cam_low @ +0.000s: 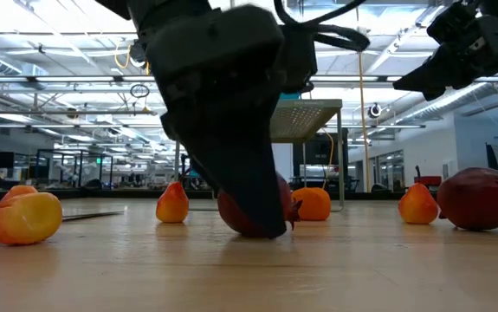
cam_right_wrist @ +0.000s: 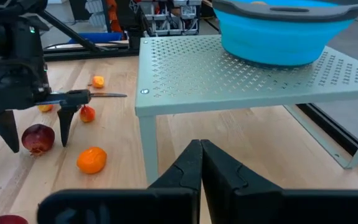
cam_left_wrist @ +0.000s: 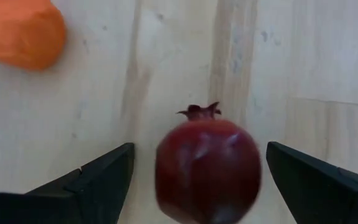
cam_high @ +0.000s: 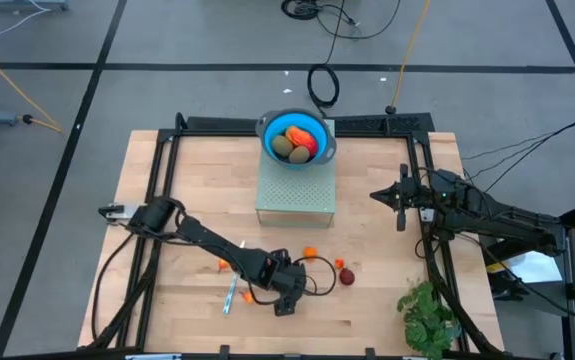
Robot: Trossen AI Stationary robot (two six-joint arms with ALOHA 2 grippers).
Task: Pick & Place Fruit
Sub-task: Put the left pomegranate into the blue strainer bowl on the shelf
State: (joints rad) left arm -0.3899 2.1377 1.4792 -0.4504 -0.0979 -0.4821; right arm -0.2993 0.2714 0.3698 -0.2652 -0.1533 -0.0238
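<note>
A dark maroon ball fruit with a small crown (cam_left_wrist: 207,171) rests on the wooden table. My left gripper (cam_left_wrist: 197,180) is open and points steeply down, one finger on each side of the fruit, with a gap on both sides. The right wrist view shows the same fruit (cam_right_wrist: 37,138) between those fingers. In the high view the left gripper (cam_high: 285,298) hides it. An orange fruit (cam_high: 310,252), a second maroon ball (cam_high: 347,277) and small orange pieces (cam_high: 224,265) lie nearby. My right gripper (cam_right_wrist: 200,163) is shut and waits at the table's right side (cam_high: 387,195).
A blue bowl (cam_high: 297,138) holding fruit stands on a perforated grey stand (cam_high: 295,195) at the far middle. A slim silver knife (cam_high: 230,297) lies left of the left gripper. A green plant (cam_high: 427,315) stands at the near right corner.
</note>
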